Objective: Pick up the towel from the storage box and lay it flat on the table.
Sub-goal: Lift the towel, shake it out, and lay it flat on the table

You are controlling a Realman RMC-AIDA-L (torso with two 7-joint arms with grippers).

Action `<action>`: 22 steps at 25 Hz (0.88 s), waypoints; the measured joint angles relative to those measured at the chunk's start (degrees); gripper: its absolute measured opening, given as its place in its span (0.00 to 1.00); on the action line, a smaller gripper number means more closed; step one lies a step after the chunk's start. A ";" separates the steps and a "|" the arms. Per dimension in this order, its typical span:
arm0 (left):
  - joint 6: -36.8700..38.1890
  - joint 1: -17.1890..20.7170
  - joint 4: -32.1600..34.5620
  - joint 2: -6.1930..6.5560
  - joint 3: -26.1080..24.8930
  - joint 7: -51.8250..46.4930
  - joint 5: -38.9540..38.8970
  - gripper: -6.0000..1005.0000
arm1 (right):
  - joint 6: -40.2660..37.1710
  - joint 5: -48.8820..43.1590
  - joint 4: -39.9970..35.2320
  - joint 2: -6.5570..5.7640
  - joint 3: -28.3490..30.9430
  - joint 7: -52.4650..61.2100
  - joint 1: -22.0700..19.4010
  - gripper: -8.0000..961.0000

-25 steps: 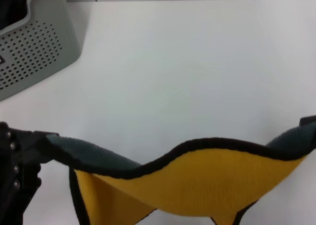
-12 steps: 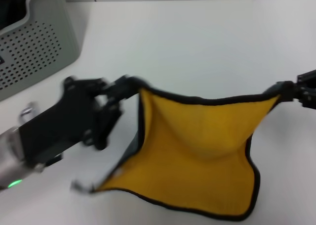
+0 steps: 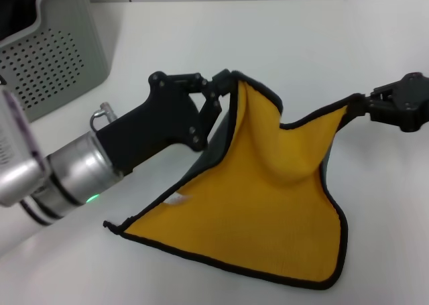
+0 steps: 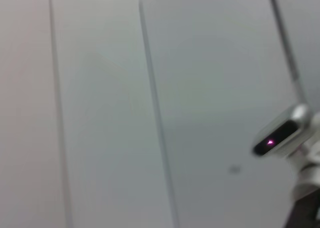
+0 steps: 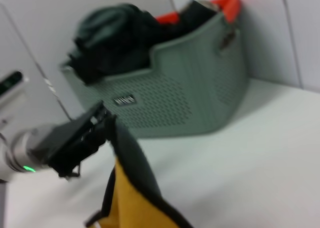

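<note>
Head view: towel (image 3: pixel 261 204) hangs stretched between both arms, centre to lower centre of frame, yellow side up, black edging all round. Dark green underside shows along its left fold, just below the left tool. Lower edge and the bottom-left and bottom-right corners lie on the tabletop (image 3: pixel 201 43); upper part sags in a dip between the two grip points.

Left tool (image 3: pixel 224 84), centre-left: pinched shut on the towel's upper-left corner. Black body, silver arm running off to the lower left, green light lit on the arm.

Right tool (image 3: pixel 358 108), right edge mid-height: closed on the towel's upper-right corner, which is pulled to a point.

Storage box (image 3: pixel 47 57), upper left corner of frame: grey, perforated wall, standing on the tabletop, well apart from the towel.

Right wrist view: storage box (image 5: pixel 165 92) in the centre with dark cloths (image 5: pixel 115 35) and something red-orange (image 5: pixel 220 7) piled inside. Left tool (image 5: pixel 97 125) at centre-left, gripping a towel corner (image 5: pixel 130 188); green and yellow sides both visible.

Left wrist view: blurred pale panels, a silver robot part with a small pink light at the right edge, no towel visible.
</note>
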 joint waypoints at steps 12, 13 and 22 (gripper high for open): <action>-18.81 -1.00 2.39 -0.41 -0.03 6.86 -9.16 0.06 | 10.88 -5.58 5.03 0.74 -0.06 -0.15 1.27 0.07; -19.33 -1.12 2.39 -0.41 -0.03 7.43 -9.41 0.06 | 11.72 -5.62 5.12 0.87 -0.06 -0.15 1.10 0.07; -23.94 -1.60 3.63 -0.96 0.06 15.17 -10.10 0.07 | 19.30 -6.41 7.79 1.37 -1.53 0.13 0.87 0.08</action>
